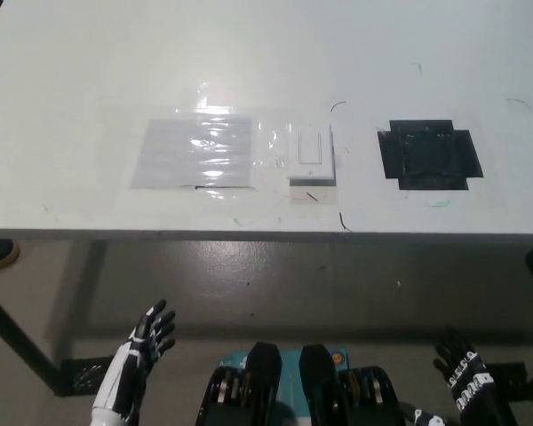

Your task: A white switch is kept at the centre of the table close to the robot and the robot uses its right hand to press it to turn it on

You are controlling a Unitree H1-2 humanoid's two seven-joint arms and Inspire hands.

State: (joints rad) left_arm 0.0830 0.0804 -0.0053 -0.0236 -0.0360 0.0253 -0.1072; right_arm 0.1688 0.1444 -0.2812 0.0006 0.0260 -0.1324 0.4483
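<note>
The white switch [310, 154] lies flat near the table's front edge, about mid-width, with nothing touching it. My black right hand [465, 380] hangs low at the bottom right, below and in front of the table edge, fingers spread and open. My white left hand [144, 342] rests at the lower left, also below the table, open with fingers apart. Both hands are well away from the switch.
The white table [89, 71] fills the upper picture. A clear glossy plastic sheet [193, 151] is taped left of the switch. A black tape square [429, 153] lies to its right. The floor shows below the table edge.
</note>
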